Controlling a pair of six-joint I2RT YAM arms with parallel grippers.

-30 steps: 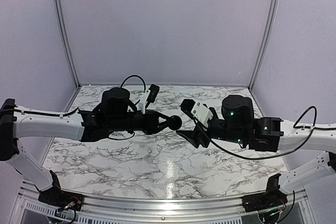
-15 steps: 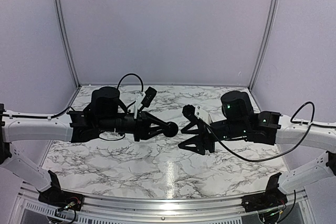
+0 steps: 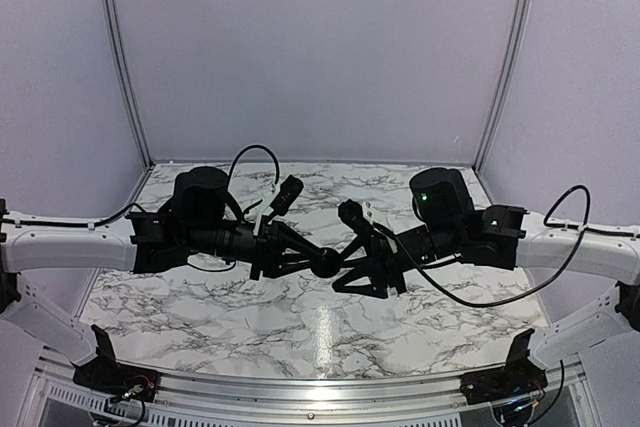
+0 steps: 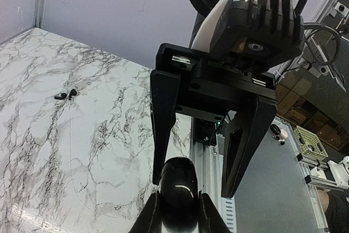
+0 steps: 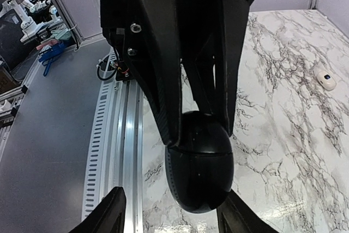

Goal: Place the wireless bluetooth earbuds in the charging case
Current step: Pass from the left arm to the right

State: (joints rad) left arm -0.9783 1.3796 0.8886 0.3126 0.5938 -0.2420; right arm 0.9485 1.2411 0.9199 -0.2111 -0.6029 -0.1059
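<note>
My left gripper (image 3: pixel 320 261) (image 4: pixel 177 214) is shut on a black egg-shaped object (image 4: pixel 177 186) with a seam around it and holds it above the table's middle. My right gripper (image 3: pixel 342 269) (image 5: pixel 172 216) is open, and its fingers (image 4: pixel 163 118) straddle that black object (image 5: pixel 200 170) from the opposite side. Two tiny black earbuds (image 4: pixel 65 94) lie together on the marble in the left wrist view. A small cream-white oval piece, apparently the charging case (image 5: pixel 326 78), lies on the marble in the right wrist view. Neither the earbuds nor the case shows in the top view.
The marble table (image 3: pixel 200 297) is bounded by a metal rail (image 3: pixel 300 387) at the near edge and lilac walls behind and at the sides. Both arms reach inward and meet over the table's centre.
Both arms moved toward the near rail. The gap between the grippers has closed, and the right gripper's open fingers now flank the black object that the left gripper holds.
</note>
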